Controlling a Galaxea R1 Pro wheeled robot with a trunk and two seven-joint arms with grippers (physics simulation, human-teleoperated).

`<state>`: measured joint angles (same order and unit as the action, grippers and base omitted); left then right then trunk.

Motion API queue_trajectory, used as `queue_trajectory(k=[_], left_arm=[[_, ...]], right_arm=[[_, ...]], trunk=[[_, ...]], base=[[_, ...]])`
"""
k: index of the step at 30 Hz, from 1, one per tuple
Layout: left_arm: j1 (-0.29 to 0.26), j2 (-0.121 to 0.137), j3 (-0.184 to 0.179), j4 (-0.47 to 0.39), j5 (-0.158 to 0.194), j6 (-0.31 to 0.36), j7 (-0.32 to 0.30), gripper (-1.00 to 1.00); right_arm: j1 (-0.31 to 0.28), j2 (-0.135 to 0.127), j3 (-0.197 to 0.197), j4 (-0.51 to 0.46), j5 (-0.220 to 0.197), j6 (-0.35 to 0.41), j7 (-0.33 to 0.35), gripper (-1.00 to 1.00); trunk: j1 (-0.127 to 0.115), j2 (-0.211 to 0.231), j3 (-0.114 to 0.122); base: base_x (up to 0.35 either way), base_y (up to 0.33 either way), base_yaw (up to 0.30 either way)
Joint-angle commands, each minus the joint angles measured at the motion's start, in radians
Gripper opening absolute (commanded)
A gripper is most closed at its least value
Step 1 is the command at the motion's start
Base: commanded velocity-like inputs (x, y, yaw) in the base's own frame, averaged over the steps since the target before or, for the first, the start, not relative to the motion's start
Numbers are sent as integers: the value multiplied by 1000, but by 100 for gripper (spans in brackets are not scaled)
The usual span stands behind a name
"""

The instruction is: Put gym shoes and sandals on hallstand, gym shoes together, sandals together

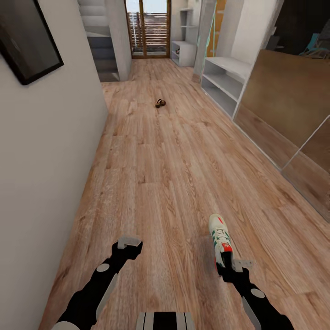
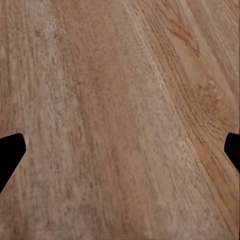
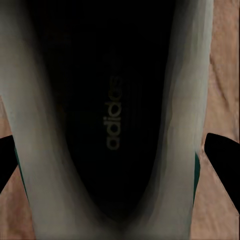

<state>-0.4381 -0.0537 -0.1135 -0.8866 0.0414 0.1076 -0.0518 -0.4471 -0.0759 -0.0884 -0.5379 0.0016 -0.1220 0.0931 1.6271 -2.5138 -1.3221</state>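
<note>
Because the right end effector [image 1: 228, 264] sits at the heel of the gym shoe [image 1: 220, 238], fingers apart astride it, the shoe's long axis runs straight ahead toward the hallstand [image 1: 224, 82]; the left end effector [image 1: 129, 243], nearby, is spread and empty.

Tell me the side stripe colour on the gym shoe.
Green, on the gym shoe; head view shows it best.

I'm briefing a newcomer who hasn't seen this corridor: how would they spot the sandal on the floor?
Look down the wood floor towards the glazed door at the far end. About level with the near end of the white shoe rack on the right, a small dark brown sandal lies alone mid-floor. It is far smaller and darker than the white, green-striped gym shoe at the right gripper.
</note>
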Motion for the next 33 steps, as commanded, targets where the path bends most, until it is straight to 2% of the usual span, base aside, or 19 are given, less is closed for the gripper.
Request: queue_trajectory(k=[1,3,7,8,15,19,22,23,29,33], left_arm=[[9,3,2,-2,4,3,-2,100],[36,18,13,-2,6,-16,2,100],[62,27,29,-1,7,-55,3,100],[84,30,34,-1,5,-75,4,100],[144,46,46,-1,6,-91,39,100],[170,57,48,1,10,-111,55,100],[199,60,47,38,12,-197,83,100],[203,59,46,43,11,-206,89,100],[226,54,44,84,13,-239,131,100],[230,51,42,100,15,-243,136,100]], right_arm=[[0,-2,-6,1,1,-9,9,-100],[0,-17,-5,2,0,-31,10,-100],[1,-29,-5,2,1,-48,11,-100],[1,-39,-5,3,2,-53,11,-100],[1,-71,-2,-4,23,-54,11,-100],[4,-74,-2,0,32,-58,9,-100],[49,-75,-3,3,36,-107,8,-100],[59,-75,-3,4,36,-118,8,-100],[140,-69,-3,8,35,-200,8,-100],[157,-66,-3,9,34,-220,7,-100]], trunk=[[-1,0,5],[-1,1,16],[-3,1,38],[-4,2,43],[-7,3,81],[-9,4,103],[-10,5,119],[-10,5,125],[-13,7,157],[-15,8,179]], base=[[0,0,0],[0,0,0],[0,0,0],[0,0,0],[0,0,0],[0,0,0],[0,0,0],[0,0,0],[0,0,0],[0,0,0]])
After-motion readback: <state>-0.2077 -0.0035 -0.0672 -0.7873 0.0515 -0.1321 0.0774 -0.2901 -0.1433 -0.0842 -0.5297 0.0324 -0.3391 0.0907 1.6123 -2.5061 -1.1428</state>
